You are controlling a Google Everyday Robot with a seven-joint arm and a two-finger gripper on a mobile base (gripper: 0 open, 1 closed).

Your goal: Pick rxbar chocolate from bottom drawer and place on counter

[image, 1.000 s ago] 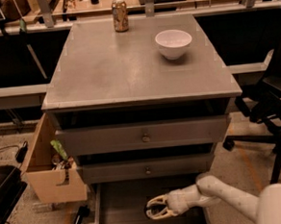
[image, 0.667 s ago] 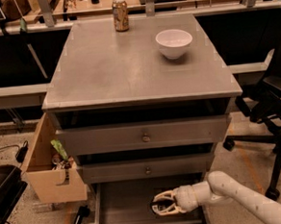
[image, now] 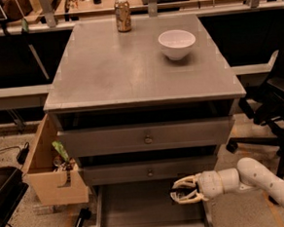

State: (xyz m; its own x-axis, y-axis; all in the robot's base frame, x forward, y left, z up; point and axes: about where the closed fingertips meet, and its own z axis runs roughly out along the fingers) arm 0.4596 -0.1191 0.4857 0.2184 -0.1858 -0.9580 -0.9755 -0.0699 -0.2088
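Grey counter (image: 129, 77) carries can (image: 122, 15), bowl (image: 176, 43); tool (image: 184, 190) over bottom drawer (image: 139, 208), grip unclear

Smooth white tubular arm (image: 266, 177), pale cream gripper (image: 179, 190) over bottom drawer (image: 139, 211).

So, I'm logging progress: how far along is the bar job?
Done: the bottom drawer stands open. In hand: the gripper is low at the drawer's right wall; whether it holds the rxbar chocolate I cannot tell. Left: the counter carries only a can and bowl, no bar.
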